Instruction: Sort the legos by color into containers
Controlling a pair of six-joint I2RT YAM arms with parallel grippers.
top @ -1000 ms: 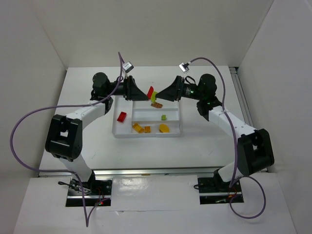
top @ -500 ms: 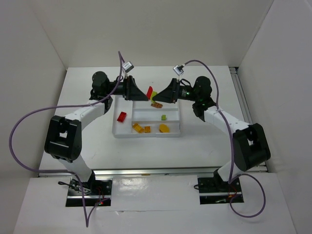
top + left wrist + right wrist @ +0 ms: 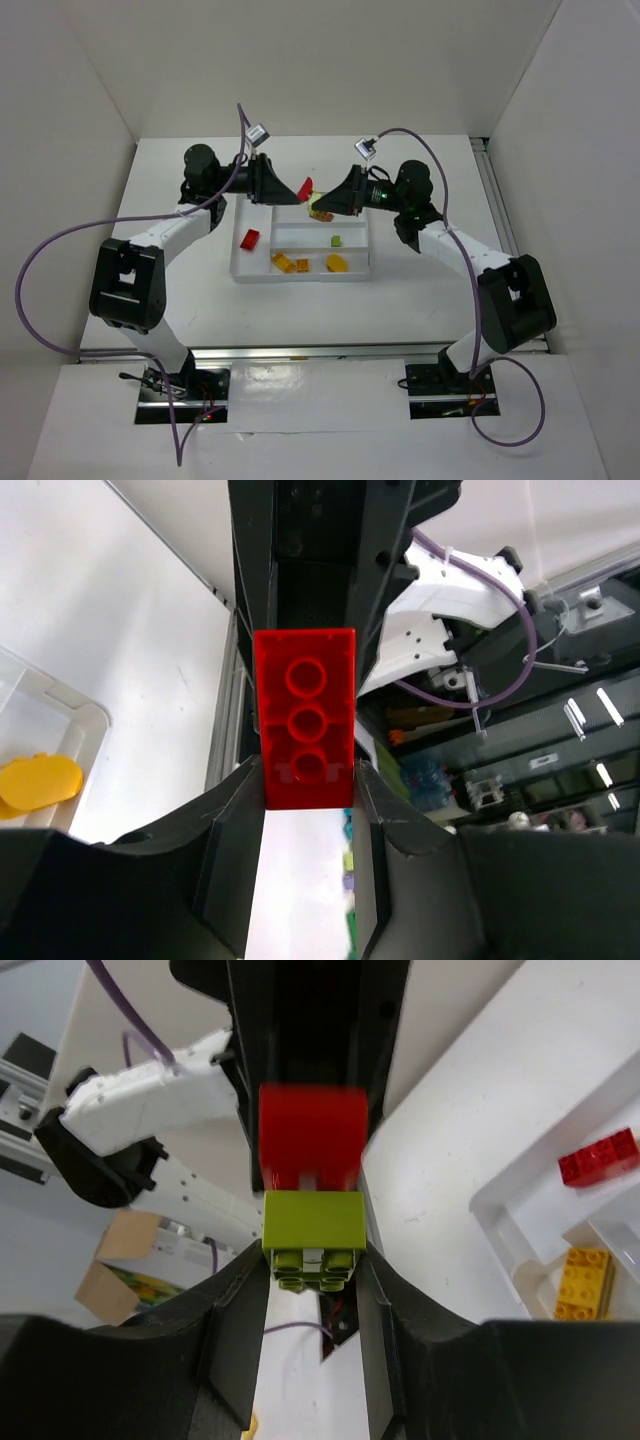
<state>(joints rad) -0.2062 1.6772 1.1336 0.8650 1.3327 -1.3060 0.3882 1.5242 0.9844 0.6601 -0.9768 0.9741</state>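
Top external view: both arms meet above the far edge of the tray point(image 3: 236, 262), well off the tabletop point(image 3: 170, 290).

- Left gripper point(image 3: 290, 190) is clenched on a red brick point(image 3: 307, 185). The left wrist view shows the brick pinched by its long sides, hollow underside facing the camera.
- Right gripper point(image 3: 313, 1255) has its fingers point(image 3: 232, 1300) pressed against both sides of a lime green brick point(image 3: 313, 1237), grasping it. The red brick sits right against the green one's far end. Cannot tell whether the studs are engaged.
- Already in the tray: a loose red piece point(image 3: 250, 239), a small green piece point(image 3: 336, 241), orange-brown pieces point(image 3: 282, 262) and a yellow piece point(image 3: 336, 263).

Risks, as I judge them:
- If the two bricks are joined, a sudden separation could jerk either arm. A brick could then be flicked onto the tabletop beyond the tray.
- Each grip covers only a narrow part of a smooth brick. A twist during the pull could make one pivot and slip out.
- A dropped brick could land in a compartment of the wrong colour.
- The fingertips of the two grippers are very close, so a small misalignment could make them collide.
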